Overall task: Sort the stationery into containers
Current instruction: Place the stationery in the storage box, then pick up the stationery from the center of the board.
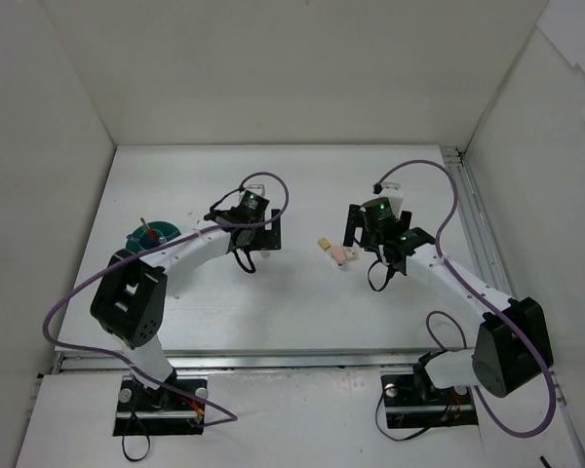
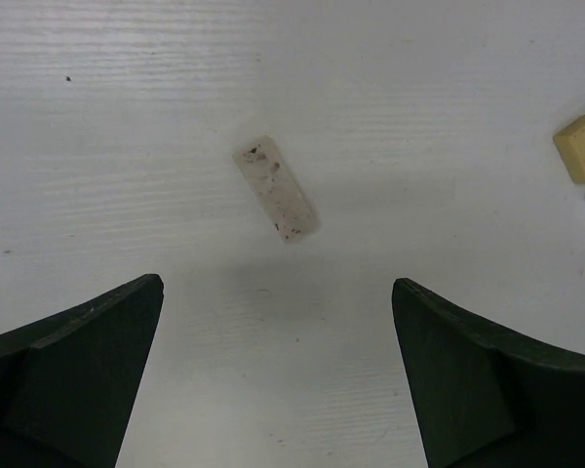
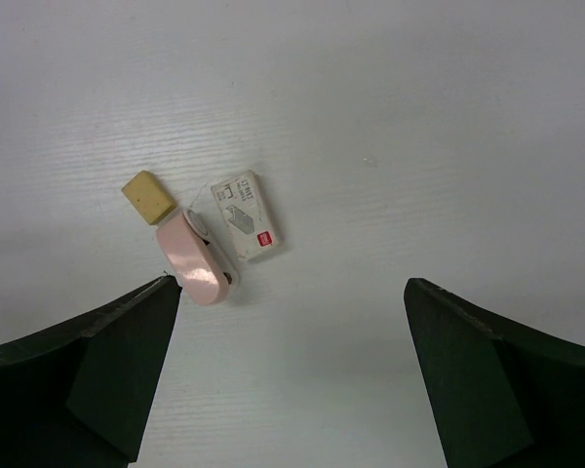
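From above, the white worktop (image 1: 302, 312) lay inside pale walls, with both arms reaching over its middle. The left gripper (image 1: 258, 244) hung low over the worktop left of centre, and the right gripper (image 1: 378, 234) hung right of centre, well apart from it. Between them, nearer the right gripper, lay a tan block eraser (image 1: 324, 243) and a pink oblong eraser (image 1: 341, 254), close together. A round teal-green bowl (image 1: 136, 240) stood near the left edge of the worktop, partly hidden behind the left arm, with a thin reddish pen (image 1: 149, 232) sticking up out of it. Whether the jaws were apart could not be told from this view.

In the left wrist view the jaws stood wide apart with nothing between them. Beyond them a flat off-white speckled eraser (image 2: 276, 188) lay at a slant on the bare worktop, touching neither finger. The tan block eraser showed at the right edge, well apart from the speckled one.

In the right wrist view the jaws were likewise spread wide and held nothing. Ahead of the left-hand finger lay a tight cluster: the tan block eraser farthest, the pink oblong eraser just below it and nearest the finger, and a white eraser in a printed paper sleeve (image 3: 246, 216) just beside the pink one on its right.
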Available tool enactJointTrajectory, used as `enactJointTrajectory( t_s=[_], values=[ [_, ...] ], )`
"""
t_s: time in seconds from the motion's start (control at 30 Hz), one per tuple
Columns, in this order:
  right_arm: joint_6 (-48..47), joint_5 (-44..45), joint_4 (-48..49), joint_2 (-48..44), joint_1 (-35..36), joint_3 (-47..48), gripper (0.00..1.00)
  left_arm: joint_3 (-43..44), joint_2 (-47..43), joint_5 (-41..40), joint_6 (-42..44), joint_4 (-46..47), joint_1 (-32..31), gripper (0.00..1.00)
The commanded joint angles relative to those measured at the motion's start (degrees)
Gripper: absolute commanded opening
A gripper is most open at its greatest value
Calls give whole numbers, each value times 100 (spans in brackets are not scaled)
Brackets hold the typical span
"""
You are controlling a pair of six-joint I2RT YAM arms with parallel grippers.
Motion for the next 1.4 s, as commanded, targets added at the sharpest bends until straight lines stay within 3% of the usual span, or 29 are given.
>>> enactJointTrajectory(
  t_s=[0.0,0.13,0.4,0.5,0.6,0.83,1.03,1.13,1.37],
  values=[
    [363,184,203,28,-165,84,98,453,139,-28,-520,-217,-31,100],
    [346,210,177,-6,-192,67,98,629,719,-388,-1013,-497,-31,99],
    [266,341,168,-253,-288,-127,98,1200,1493,-292,-1233,-507,-31,87],
    [267,359,168,-270,-314,-162,98,1402,1712,-397,-1320,-655,-31,78],
    [258,377,168,-305,-332,-197,98,1613,1898,-590,-1426,-866,-31,60],
    [126,535,177,-446,-411,-224,98,1605,1889,-511,-1383,-859,-31,0],
    [12,544,177,-586,-455,-311,98,1614,1276,-826,-532,-797,187,0],
    [-41,587,168,-657,-464,-347,98,1482,372,-1038,-136,-762,513,0],
    [-111,675,168,-578,-534,-338,98,1552,-457,-1749,-396,-1542,1444,0]
  ],
)
